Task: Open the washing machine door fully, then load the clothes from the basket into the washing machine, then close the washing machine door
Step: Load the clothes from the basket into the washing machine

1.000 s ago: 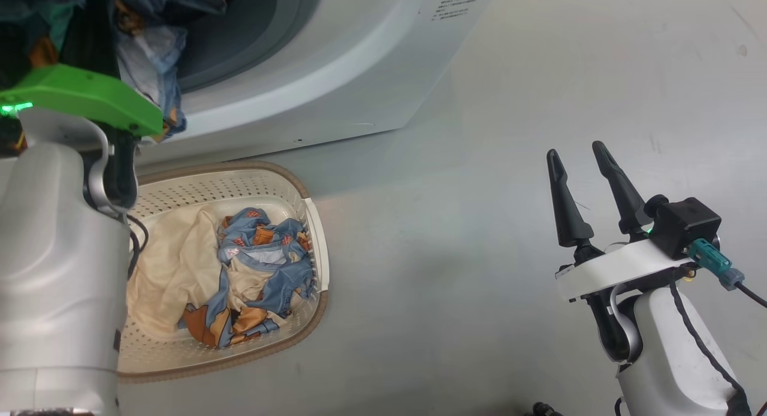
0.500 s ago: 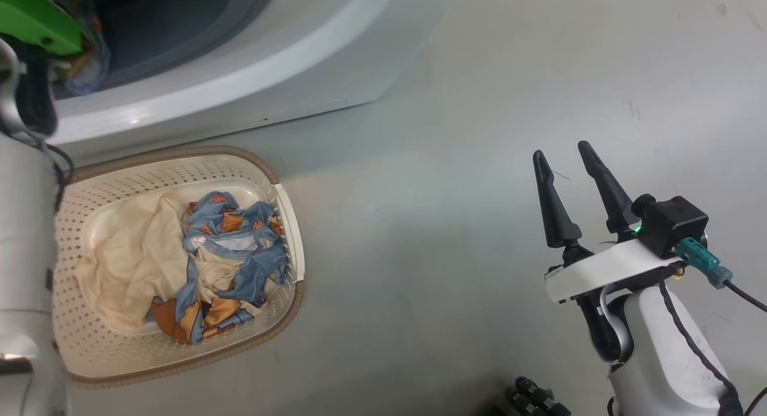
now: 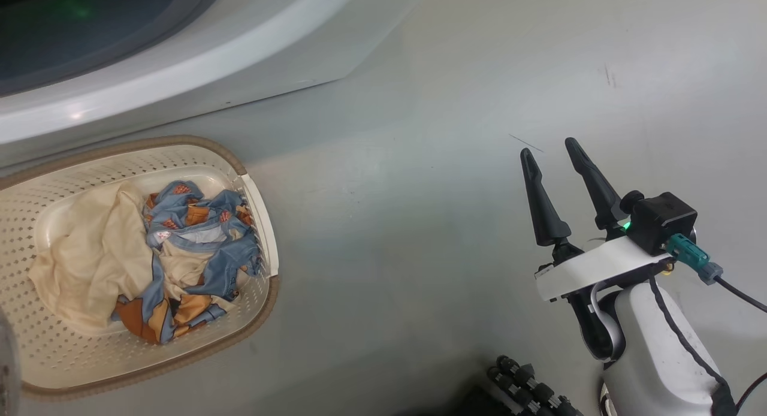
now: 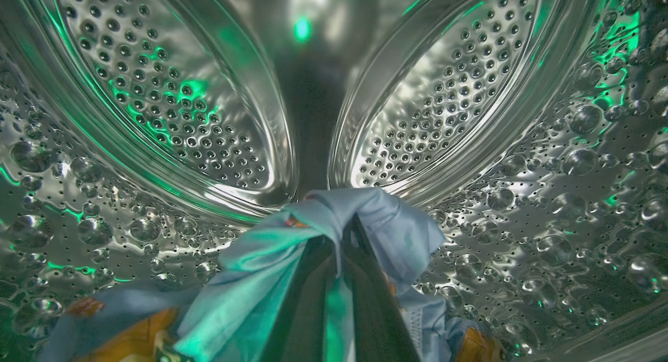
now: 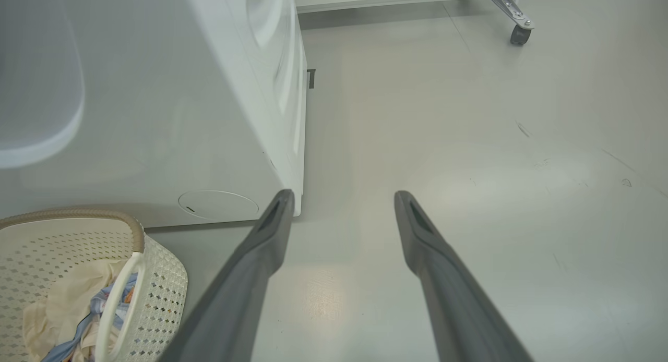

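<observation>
My L jaws clamped on soft light-blue garment w/ orange print [image 4: 245, 278], deep inside shiny perforated steel drum [image 4: 172, 106] of big white front-loading washing machine [image 3: 180, 62]. My R jaws wide apart, holding nothing, over grey floor [image 3: 419, 224]. Next to machine: small cream perforated plastic basket [image 3: 123, 145] w/ 1 cream cloth [image 3: 90, 260] + blue printed clothes [image 3: 210, 254].

Basket [image 3: 268, 236] w/ clothes [image 3: 180, 248], before washer [image 3: 239, 62]
</observation>
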Robot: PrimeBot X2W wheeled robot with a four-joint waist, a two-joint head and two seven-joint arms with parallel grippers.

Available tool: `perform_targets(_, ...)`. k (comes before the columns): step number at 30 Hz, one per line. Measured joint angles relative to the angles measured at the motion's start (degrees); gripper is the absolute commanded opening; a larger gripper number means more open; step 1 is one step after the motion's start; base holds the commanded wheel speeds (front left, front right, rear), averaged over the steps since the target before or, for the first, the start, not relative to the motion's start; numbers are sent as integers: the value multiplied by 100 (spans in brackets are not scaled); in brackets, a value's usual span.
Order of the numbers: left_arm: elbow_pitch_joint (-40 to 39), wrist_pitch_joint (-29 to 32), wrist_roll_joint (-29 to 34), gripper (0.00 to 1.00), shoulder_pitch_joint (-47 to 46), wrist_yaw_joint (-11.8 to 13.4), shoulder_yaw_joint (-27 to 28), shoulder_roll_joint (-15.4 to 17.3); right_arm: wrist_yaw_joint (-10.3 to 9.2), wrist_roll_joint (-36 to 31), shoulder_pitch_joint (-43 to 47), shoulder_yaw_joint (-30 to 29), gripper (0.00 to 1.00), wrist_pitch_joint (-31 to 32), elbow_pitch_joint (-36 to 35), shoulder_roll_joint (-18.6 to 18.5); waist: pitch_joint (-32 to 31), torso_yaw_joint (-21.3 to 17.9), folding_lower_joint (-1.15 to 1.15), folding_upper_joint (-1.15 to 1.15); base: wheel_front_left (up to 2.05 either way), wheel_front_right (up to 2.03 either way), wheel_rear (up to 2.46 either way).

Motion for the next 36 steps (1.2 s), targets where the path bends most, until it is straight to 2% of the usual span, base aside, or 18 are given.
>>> perform_targets(5, 124, -186, 52, 0, -222, 4, 67, 166, 0, 1, -3, -8, 100, 0, 0, 8, 170, -117, 0, 0, 0, 0, 0)
perform_targets(14, 171, -803, 53, 0, -612, 114, 277, 201, 0, 80, -82, -32, 100, 0, -5, 25, 369, -221, 0, 0, 0, 0, 0)
perform_targets(26, 773, -876, 348, 0, -782, 356, 205, 354, 0, 216, -121, 32, 100, 0, 5, 27, 404, -272, 0, 0, 0, 0, 0)
perform_targets(27, 857, -873, 361, 4, -782, 359, 174, 359, 0, 234, -121, 32, 100, 0, 12, 27, 399, -273, 0, 0, 0, 0, 0)
perform_targets(29, 1000, -850, 420, 24, -779, 408, 154, 380, 0, 246, -121, 45, 100, 0, 29, 27, 381, -277, 0, 0, 0, 0, 0)
perform_targets(30, 1071, -849, 434, 38, -773, 409, 142, 387, 0, 250, -121, 55, 100, 0, 40, 27, 365, -278, 0, 0, 0, 0, 0)
perform_targets(31, 1132, -798, 449, 49, -771, 412, 118, 389, 0, 250, -121, 58, 100, 0, 49, 27, 346, -279, 0, 0, 0, 0, 0)
perform_targets(32, 1203, -748, 454, 69, -771, 414, 94, 391, 0, 250, -121, 58, 100, 0, 55, 27, 327, -280, 0, 0, 0, 0, 0)
perform_targets(33, 1260, -722, 455, 100, -770, 414, 68, 388, 0, 250, -121, 58, 100, 0, 63, 27, 308, -280, 0, 0, 0, 0, 0)
perform_targets(36, 1434, -612, 480, 100, -761, 459, -15, 355, 0, 250, -121, 51, 100, 0, 86, 27, 247, -275, 0, 0, 0, 0, 0)
